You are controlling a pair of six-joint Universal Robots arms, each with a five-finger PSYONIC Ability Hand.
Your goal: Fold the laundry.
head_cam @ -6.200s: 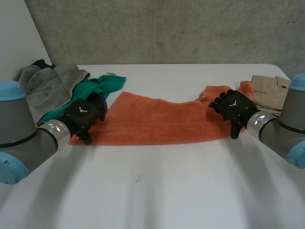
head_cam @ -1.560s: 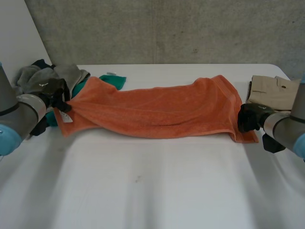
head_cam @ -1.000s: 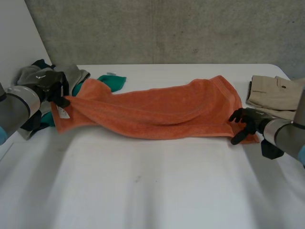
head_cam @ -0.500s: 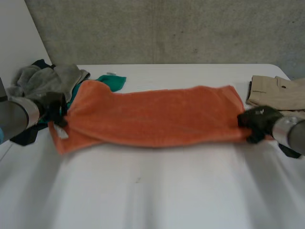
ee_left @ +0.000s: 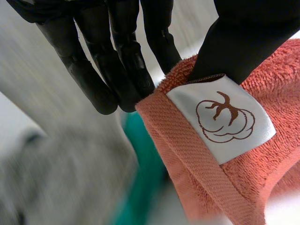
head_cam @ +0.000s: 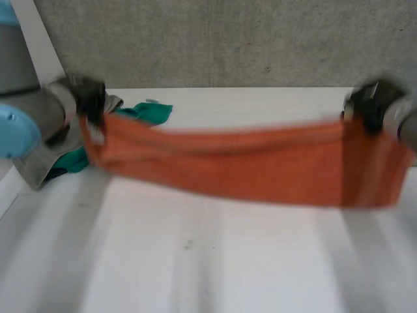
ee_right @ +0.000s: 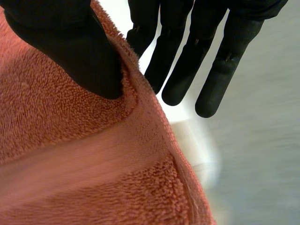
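Head view, left robot hand (head_cam: 88, 101), right robot hand (head_cam: 370, 107), pinching towel (head_cam: 247, 173)

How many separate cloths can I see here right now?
3: an orange towel held up across the table, a green cloth behind its left end, a grey cloth beside that. The raised towel may hide others.

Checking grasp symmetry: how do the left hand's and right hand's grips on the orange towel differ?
Left hand pinches the orange towel at its white label; right hand pinches beside a flat woven band, no label. Towel hangs gathered narrow at the left hand, wide at the right hand. Shared: both pinch thumb against fingers, towel stretched above the table.
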